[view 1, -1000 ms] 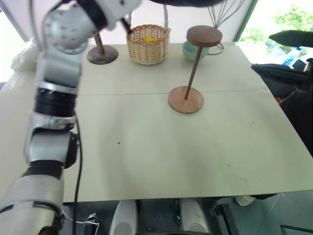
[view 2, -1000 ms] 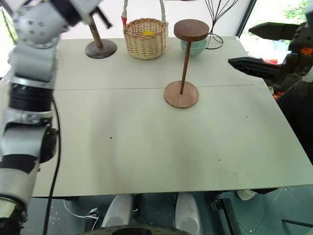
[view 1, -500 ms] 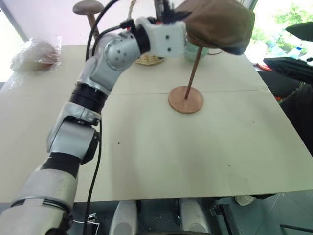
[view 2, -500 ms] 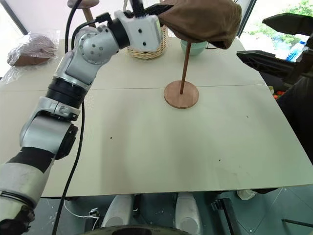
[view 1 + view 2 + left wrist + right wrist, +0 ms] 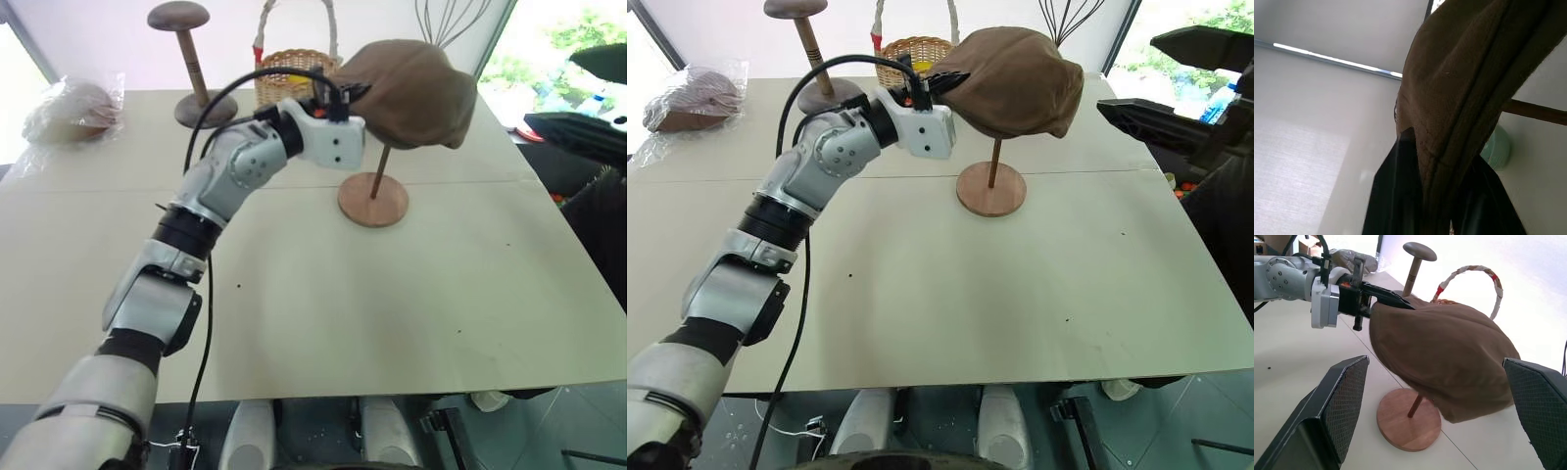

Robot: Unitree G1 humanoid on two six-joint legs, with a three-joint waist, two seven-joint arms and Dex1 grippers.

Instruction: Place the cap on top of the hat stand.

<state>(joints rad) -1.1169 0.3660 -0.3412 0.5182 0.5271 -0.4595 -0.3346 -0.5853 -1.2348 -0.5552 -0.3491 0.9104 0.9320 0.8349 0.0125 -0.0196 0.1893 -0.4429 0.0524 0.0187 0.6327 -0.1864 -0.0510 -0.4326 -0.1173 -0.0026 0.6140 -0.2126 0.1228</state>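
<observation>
Left wrist view shows the left end effector (image 5: 1442,196) with its two black fingers (image 5: 1396,196) on either side of the edge of the cap (image 5: 1464,83), the brown fabric running between them, so it grips the cap's rim. In the right eye view the same end effector reaches from the white wrist block to the near-left edge of the cap, which sits draped over the top of the hat stand (image 5: 991,186); the stand's disc is hidden under the fabric, and only the thin slanted rod and the round base show below it, standing on the tabletop (image 5: 950,294). The right end effector (image 5: 1437,411) appears in the right wrist view with its two broad textured fingers spread wide apart, nothing between them, held clear of the cap and stand on the robot's right. Behind the cap a wicker basket (image 5: 911,54) with a wrapped handle stands at the far side of the tabletop, and left of it a darker, shorter stand (image 5: 808,59). A pale green bowl (image 5: 1496,147) is partly visible behind the cap. At the far left lies a clear plastic bag (image 5: 691,93). No writing, brand or label can be read anywhere.
</observation>
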